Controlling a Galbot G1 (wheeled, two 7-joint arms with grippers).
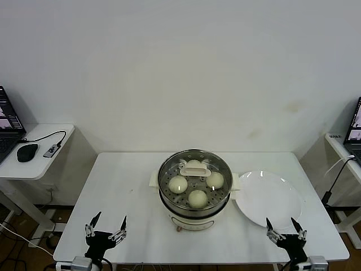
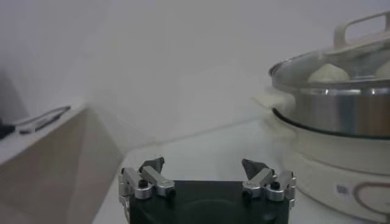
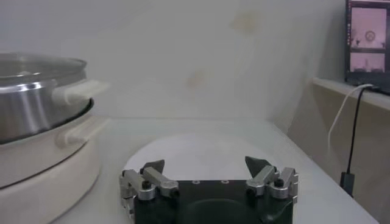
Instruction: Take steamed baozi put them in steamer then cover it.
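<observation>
The steamer (image 1: 195, 213), a shiny steel pot on a white base, stands mid-table. The clear glass cover (image 1: 169, 169) sits on it, cream handle (image 1: 194, 167) up. Several cream-white baozi (image 1: 178, 184) lie inside on the perforated tray, seen through the glass. My left gripper (image 1: 106, 226) hovers open and empty near the table's front left edge, well clear of the pot. My right gripper (image 1: 286, 228) is open and empty at the front right. In the left wrist view the left gripper (image 2: 208, 165) faces the back wall, the steamer (image 2: 341, 115) off to the right, with a baozi (image 2: 328, 73) under the cover (image 2: 292, 66). The right gripper (image 3: 206, 165) faces the plate.
An empty white plate (image 1: 268, 197) lies right of the steamer, just ahead of the right gripper; it also shows as the plate (image 3: 201, 152). A side table on the left holds a mouse (image 1: 27, 152) and cable. Another on the right carries a laptop (image 3: 367, 39).
</observation>
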